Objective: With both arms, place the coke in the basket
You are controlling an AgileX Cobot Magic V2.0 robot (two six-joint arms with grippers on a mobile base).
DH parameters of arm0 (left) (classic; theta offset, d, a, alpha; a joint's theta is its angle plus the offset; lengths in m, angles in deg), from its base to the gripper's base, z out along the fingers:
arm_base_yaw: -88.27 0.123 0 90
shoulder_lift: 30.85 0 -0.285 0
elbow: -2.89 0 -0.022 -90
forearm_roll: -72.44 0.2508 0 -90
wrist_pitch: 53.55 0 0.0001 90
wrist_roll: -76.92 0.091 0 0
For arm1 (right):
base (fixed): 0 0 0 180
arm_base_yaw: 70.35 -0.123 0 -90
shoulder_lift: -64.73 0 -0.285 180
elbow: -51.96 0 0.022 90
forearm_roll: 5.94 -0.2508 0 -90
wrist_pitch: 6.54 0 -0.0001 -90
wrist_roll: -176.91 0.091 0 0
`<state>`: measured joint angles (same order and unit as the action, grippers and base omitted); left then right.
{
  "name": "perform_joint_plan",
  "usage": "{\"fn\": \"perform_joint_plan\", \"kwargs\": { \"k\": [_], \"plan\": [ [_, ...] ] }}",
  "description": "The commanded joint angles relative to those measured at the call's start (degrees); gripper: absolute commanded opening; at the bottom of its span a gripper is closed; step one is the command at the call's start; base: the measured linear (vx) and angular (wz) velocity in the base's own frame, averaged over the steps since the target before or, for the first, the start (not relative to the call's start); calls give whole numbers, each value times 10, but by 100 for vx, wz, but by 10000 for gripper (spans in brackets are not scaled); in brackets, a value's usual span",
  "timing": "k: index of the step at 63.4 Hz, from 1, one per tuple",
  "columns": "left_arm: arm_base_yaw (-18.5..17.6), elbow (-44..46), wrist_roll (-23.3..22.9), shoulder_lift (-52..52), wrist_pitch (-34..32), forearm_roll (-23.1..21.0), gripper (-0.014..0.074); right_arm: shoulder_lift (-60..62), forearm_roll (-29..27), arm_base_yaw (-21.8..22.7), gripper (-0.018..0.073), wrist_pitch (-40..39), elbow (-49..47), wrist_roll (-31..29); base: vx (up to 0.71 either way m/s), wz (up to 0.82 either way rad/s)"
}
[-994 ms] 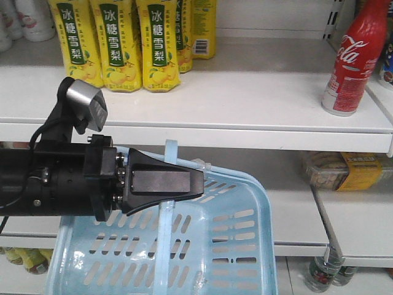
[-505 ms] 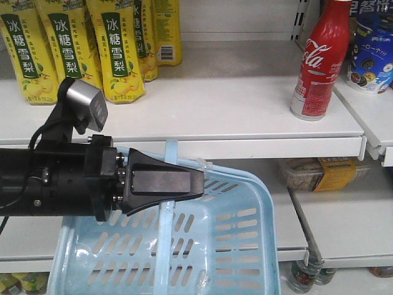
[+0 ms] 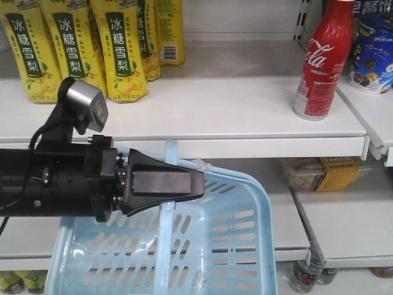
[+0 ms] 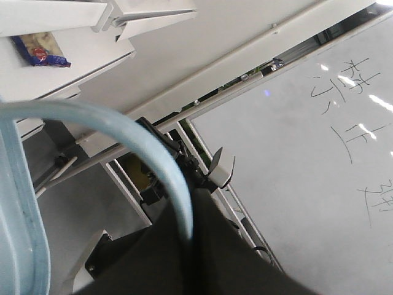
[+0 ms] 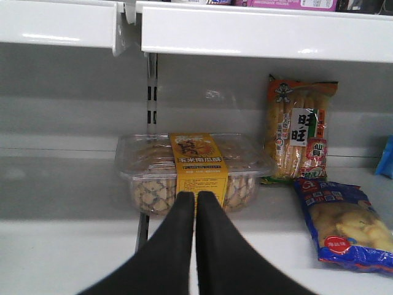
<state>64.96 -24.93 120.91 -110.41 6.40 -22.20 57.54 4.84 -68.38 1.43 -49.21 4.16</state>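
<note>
The left claw (image 3: 184, 182) grips the basket (image 3: 258, 203) by its handle. The right claw (image 5: 195, 198) is closed tight, holding nothing, and faces a cookie box (image 5: 190, 166). The coke (image 3: 319, 61) stands upright at upper right on the shelf (image 3: 215, 104) above that box, probably nearest the right arm.

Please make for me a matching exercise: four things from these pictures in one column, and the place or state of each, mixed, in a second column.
1 coke
2 basket
3 yellow bottles
4 right gripper

A shut, empty, before the biscuit box
B on the shelf, at left
C on the same shelf, at right
D held at its handle by the left gripper

Pairs: 1-C, 2-D, 3-B, 4-A
</note>
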Motion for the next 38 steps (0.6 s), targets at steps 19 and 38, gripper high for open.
{"fn": "perform_joint_plan", "kwargs": {
  "k": [19, 38],
  "plan": [
    [-3, 16, 4, 15, 19, -73, -6, 10, 4, 2, -2, -41, 5, -5, 0, 0],
    [-3, 16, 4, 15, 19, -73, -6, 10, -149, 2, -2, -153, 5, 124, 0, 0]
  ]
}}
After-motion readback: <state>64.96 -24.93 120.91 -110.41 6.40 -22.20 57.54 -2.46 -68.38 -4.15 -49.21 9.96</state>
